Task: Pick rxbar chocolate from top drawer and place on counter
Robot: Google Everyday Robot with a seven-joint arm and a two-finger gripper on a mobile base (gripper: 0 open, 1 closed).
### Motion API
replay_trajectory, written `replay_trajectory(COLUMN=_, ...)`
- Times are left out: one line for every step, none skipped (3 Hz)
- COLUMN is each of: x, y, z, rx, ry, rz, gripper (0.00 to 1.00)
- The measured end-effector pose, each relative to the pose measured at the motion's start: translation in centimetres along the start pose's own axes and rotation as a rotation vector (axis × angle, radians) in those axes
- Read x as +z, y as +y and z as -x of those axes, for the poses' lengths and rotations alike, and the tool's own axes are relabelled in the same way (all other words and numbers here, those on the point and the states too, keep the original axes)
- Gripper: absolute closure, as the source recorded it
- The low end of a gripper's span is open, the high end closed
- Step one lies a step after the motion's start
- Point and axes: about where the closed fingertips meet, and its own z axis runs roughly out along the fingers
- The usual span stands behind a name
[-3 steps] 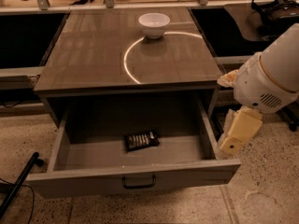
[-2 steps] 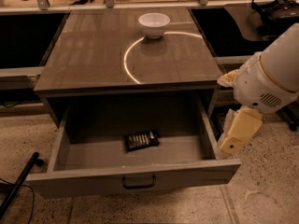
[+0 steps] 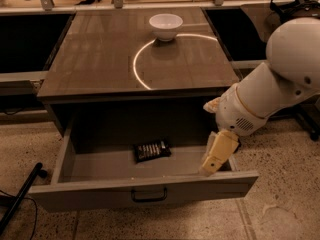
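Note:
The rxbar chocolate (image 3: 151, 150), a dark flat bar with pale lettering, lies on the floor of the open top drawer (image 3: 90, 196), near its middle. The drawer's front has a black handle (image 3: 149, 195). My gripper (image 3: 214, 161), cream coloured and pointing down, hangs over the drawer's right end just behind the front panel, to the right of the bar and apart from it. It holds nothing that I can see. The counter (image 3: 100, 59) above the drawer carries a bright curved arc line (image 3: 137, 69).
A white bowl (image 3: 166, 26) stands at the back of the counter on the arc. My white arm (image 3: 280, 79) reaches in from the right. A black pole (image 3: 20, 196) and cable lie on the floor at the left. Dark shelves flank the cabinet.
My gripper has moved left and slightly down, from outside the drawer's right wall to over the drawer's right end. The bar and bowl have not moved.

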Motion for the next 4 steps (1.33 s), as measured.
replay_trajectory(x=4.4, y=0.0, z=0.8, rx=0.007, ry=-0.015, rz=0.056, gripper=0.0)
replay_trajectory(x=4.7, y=-0.2, z=0.8, rx=0.006, ry=-0.021, rz=0.059, gripper=0.0)
replay_trajectory(x=6.0, y=-1.2, z=1.2, rx=0.0, ry=-0.051, rz=0.075, gripper=0.0)
replay_trajectory(x=8.2, y=-3.9, z=1.8, rx=-0.008, ry=-0.124, rz=0.064, gripper=0.0)
